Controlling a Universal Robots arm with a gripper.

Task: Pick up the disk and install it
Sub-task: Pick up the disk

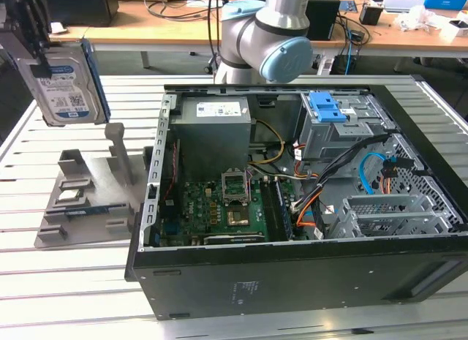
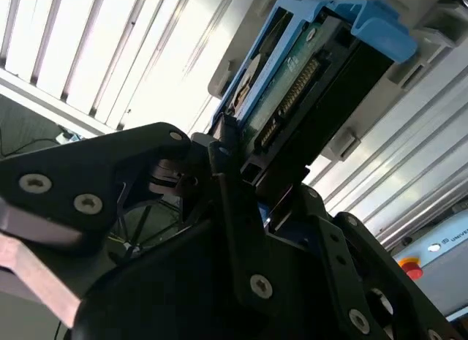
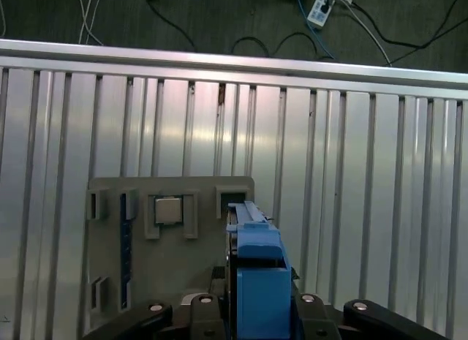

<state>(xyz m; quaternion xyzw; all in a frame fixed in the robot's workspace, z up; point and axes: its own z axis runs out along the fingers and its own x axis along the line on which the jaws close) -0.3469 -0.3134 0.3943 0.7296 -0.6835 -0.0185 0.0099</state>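
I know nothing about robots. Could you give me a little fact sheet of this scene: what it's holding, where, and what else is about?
Pincer: shut on the silver-grey rectangular hard disk with blue plastic side rails
Disk position: held upright in the air over the flat grey plastic holder tray, apart from it
Destination: open black computer case, at the exterior view's right; disk not yet inside
Surface: ribbed aluminium table
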